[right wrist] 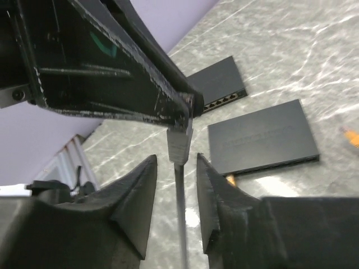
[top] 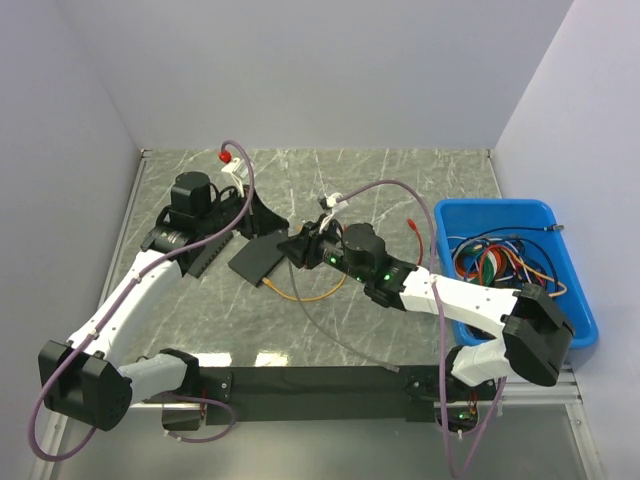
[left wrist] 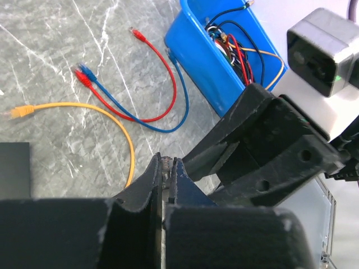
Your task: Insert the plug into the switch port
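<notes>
1. Left gripper: jaws fully closed, pinching the plug, a clear RJ45 end held in the air above the table, near its centre.
2. Grey cable: hangs from the plug towards 6 o'clock.
3. Right gripper: jaws parted, one on each side of the grey cable, gripping nothing.
4. Flat network switch: at 3 o'clock of the plug, faint lid print too blurred to read.
5. Second network switch: at 1 o'clock, port row showing.
6. Orange patch cable: one end plugged into the flat network switch; red patch cable, blue patch cable: loose on the table.
7. Blue bin: at 3 o'clock on the table, filled with tangled cables.
</notes>
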Action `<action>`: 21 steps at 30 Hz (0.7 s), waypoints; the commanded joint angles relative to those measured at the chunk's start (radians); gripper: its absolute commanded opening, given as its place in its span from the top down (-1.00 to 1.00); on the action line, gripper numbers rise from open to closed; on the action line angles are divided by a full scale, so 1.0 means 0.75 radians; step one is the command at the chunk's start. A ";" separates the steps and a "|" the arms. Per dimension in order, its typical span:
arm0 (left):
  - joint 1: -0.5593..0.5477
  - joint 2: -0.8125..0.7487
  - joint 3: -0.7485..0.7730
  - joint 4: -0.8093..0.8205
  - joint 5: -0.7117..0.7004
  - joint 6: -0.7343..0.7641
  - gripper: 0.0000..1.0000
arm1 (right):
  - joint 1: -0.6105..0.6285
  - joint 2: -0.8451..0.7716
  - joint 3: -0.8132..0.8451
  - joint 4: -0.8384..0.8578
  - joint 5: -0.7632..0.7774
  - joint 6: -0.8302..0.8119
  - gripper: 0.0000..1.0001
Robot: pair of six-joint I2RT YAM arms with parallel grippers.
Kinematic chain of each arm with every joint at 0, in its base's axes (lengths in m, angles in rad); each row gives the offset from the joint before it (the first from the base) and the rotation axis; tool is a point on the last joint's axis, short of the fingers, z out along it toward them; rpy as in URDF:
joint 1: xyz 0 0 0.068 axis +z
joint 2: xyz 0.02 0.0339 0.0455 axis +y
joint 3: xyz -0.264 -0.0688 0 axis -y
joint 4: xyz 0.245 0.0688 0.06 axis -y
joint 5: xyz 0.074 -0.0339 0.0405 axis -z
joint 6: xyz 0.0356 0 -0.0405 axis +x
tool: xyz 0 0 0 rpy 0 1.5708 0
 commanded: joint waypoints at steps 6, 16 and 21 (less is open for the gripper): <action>-0.008 -0.006 0.033 -0.014 -0.112 0.006 0.99 | 0.003 -0.084 0.074 -0.070 0.097 -0.027 0.03; -0.008 0.022 0.046 -0.045 -0.195 -0.008 0.99 | 0.018 -0.162 0.062 -0.117 0.248 -0.017 0.03; -0.008 0.030 0.050 -0.061 -0.230 -0.020 0.99 | 0.022 -0.131 0.088 -0.105 0.234 -0.005 0.04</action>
